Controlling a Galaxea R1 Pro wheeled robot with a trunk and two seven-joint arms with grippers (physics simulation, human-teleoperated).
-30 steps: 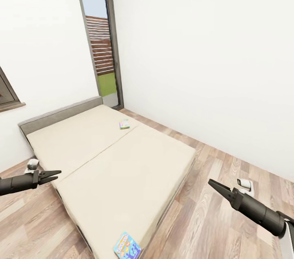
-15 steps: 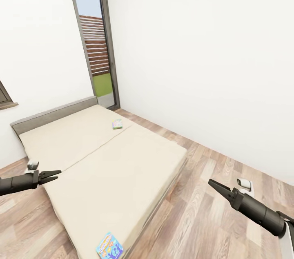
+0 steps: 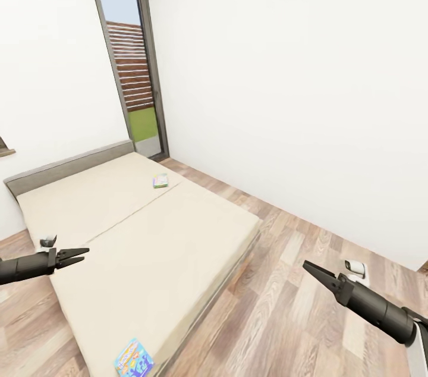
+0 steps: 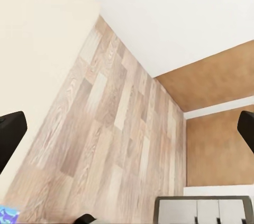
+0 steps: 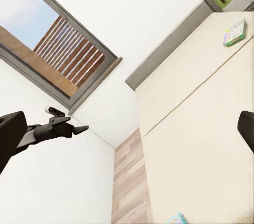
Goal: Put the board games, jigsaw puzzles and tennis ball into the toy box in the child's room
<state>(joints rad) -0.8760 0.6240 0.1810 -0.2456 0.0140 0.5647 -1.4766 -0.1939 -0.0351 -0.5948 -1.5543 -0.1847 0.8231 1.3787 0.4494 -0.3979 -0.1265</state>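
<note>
Early stage: blue flat board game box (image 3: 133,358) and pale green one (image 3: 160,181) both on the low cream bed (image 3: 148,246), my left claw (image 3: 76,256) and right claw (image 3: 313,270) wide open, carrying nothing.

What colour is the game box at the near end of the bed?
Mostly blue game box, with purple figures; head view shows it best.

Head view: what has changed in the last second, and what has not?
The whole picture slid left, so the camera turned; the bed and both games did not move on their own. The left gripper and right gripper stayed in place, holding nothing.
</note>
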